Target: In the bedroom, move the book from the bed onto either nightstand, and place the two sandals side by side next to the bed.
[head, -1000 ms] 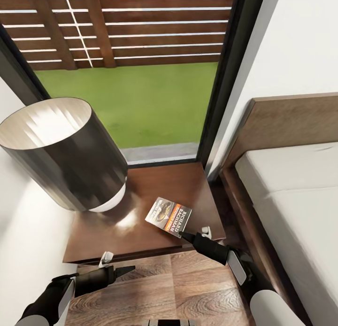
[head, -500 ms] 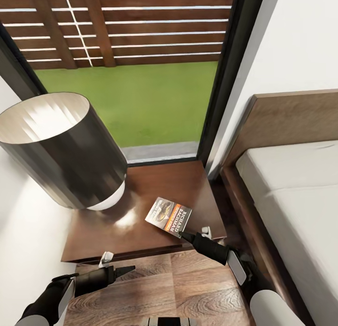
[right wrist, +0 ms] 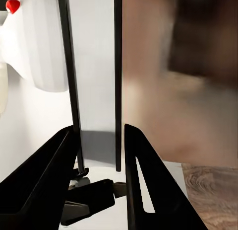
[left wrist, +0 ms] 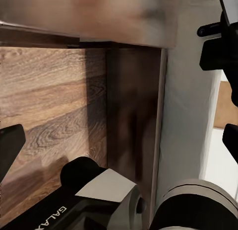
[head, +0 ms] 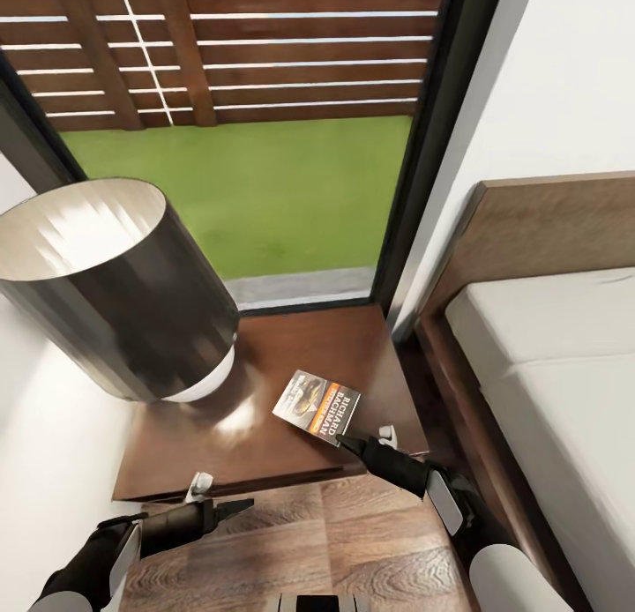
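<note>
The book is held above the dark wooden nightstand [head: 265, 418] beside a black-shaded lamp [head: 132, 286].

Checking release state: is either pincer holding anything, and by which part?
The right pincer holds the book by its near corner above the nightstand. The left pincer holds nothing.

The book [head: 317, 402] above the nightstand [head: 220, 436] carries white lettering "RICHARD BACHMAN" beside its cover's orange-red band. In the left wrist view, the arm casing [left wrist: 74, 215] bears "GALA", cut off.
</note>
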